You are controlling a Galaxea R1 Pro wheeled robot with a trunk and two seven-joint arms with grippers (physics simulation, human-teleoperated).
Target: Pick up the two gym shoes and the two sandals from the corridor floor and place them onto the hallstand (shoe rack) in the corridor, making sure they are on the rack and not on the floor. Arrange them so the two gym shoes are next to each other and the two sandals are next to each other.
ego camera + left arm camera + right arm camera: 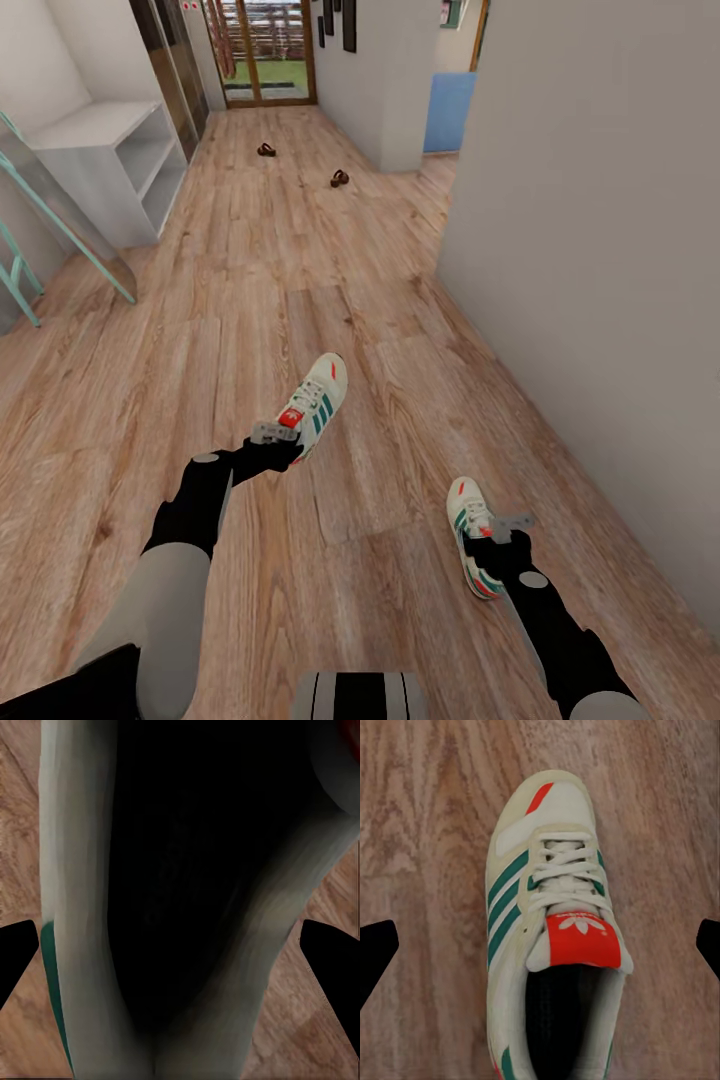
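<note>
One gym shoe point(322, 395), white with green stripes and a red tongue tab, is held by its heel end in my left gripper point(278, 432), toe pointing away. In the left wrist view the shoe's dark opening point(82, 907) sits between the fingers, which press on its two sides. The other gym shoe point(465, 510) lies on the corridor floor point(200, 330), and my right gripper point(498, 528) hangs open above its heel. In the right wrist view this shoe point(547, 892) lies centred between the spread fingers. Two brown sandals point(266, 150) point(340, 178) lie apart far down the corridor. The hallstand is in view at the left.
The hallstand, a low white bench unit with open shelves point(110, 150), stands at the far left. A leaning mirror with a teal frame point(60, 215) is in front of it. A grey wall point(600, 300) runs close along the right. Glass doors point(265, 50) close the corridor's far end.
</note>
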